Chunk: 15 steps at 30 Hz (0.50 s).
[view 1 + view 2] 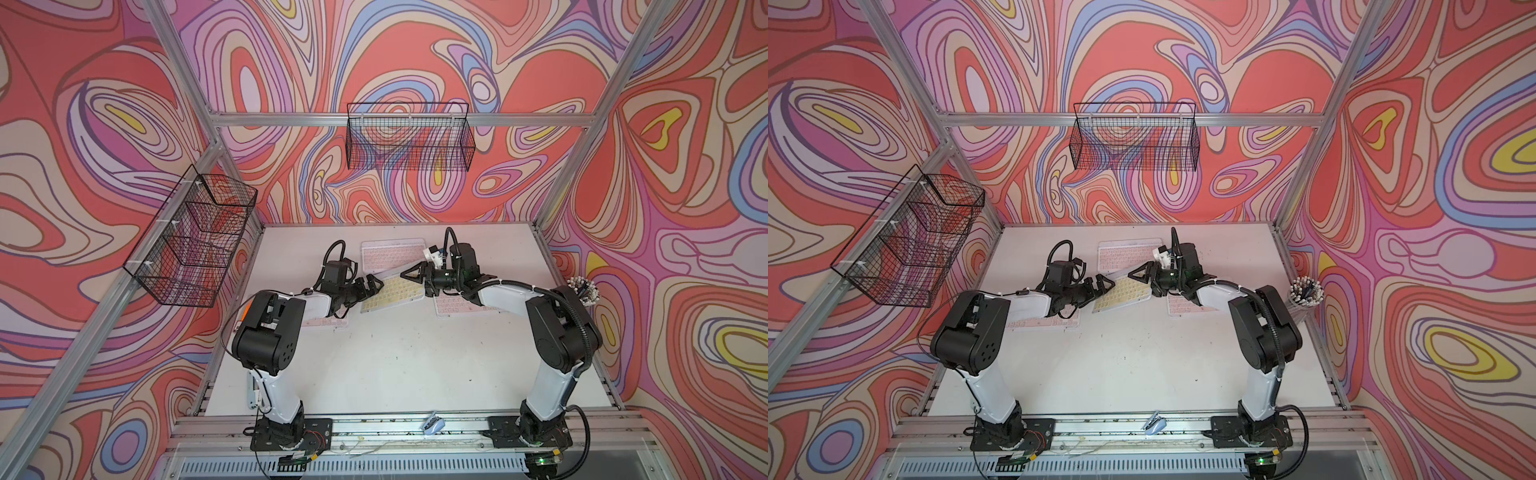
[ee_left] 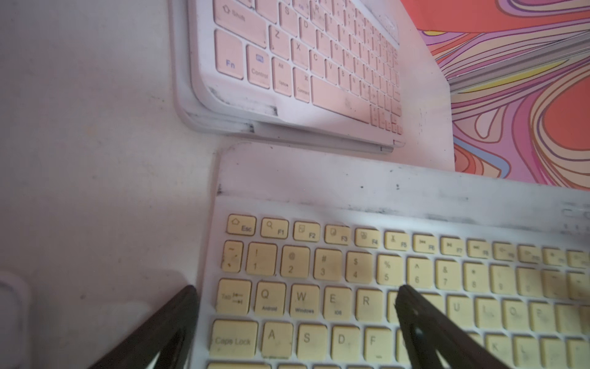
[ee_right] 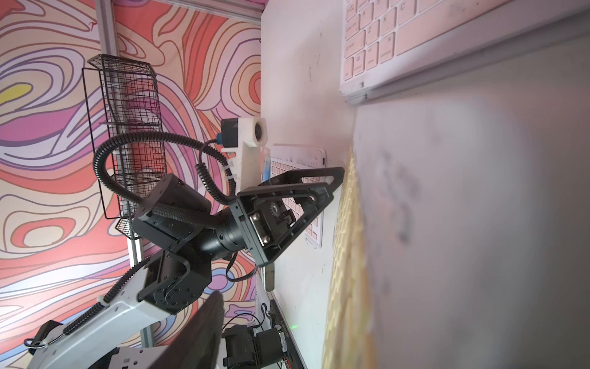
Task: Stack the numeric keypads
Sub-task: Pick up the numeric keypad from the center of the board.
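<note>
Fingers [image 2: 412,306] of the left gripper [image 1: 373,285] are hanging wide open, empty, over the yellow keypad [image 1: 390,294]; the right gripper [image 1: 409,277] is not gripping it.

Four numeric keypads are showing on the bench [image 1: 374,365]: one yellow keypad [image 1: 388,297], three pink – far pink keypad [image 1: 392,253], left pink keypad [image 1: 332,322], right pink keypad [image 1: 453,307]. Two wire baskets are hanging: side basket [image 1: 195,237], back basket [image 1: 409,137]. One pen cup [image 1: 1304,291] is standing.
</note>
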Motion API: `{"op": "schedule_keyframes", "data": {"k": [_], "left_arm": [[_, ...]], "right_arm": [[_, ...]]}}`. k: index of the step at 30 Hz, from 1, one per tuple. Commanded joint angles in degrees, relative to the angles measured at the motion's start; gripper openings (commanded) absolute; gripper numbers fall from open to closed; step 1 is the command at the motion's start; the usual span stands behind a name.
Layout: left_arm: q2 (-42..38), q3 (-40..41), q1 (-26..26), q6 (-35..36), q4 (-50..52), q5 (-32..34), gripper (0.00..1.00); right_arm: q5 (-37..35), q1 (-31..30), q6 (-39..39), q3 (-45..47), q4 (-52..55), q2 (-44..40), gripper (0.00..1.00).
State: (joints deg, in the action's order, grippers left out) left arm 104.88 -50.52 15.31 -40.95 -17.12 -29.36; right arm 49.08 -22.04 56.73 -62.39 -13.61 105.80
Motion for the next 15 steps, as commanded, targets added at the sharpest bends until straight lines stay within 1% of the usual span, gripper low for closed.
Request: {"op": "schedule_keyframes", "data": {"k": [1,3,5,15], "left_arm": [[3.1,3.3,0.1,-2.8,6.7,-2.1,1.00],[2.8,3.5,0.0,-2.7,6.8,-1.9,1.00],[2.3,3.8,0.0,-2.8,6.8,-1.4,1.00],[-0.3,4.2,-0.1,-3.1,7.4,-0.7,0.99]], "right_arm": [[-1.1,0.1,-3.4,-2.1,5.9,-0.9,0.64],[-4.0,0.1,-6.9,-4.0,13.1,-1.7,0.64],[-6.2,0.1,-9.4,-5.4,17.5,-2.0,0.64],[-9.1,0.2,-10.4,-6.5,21.2,-2.7,0.60]]}}
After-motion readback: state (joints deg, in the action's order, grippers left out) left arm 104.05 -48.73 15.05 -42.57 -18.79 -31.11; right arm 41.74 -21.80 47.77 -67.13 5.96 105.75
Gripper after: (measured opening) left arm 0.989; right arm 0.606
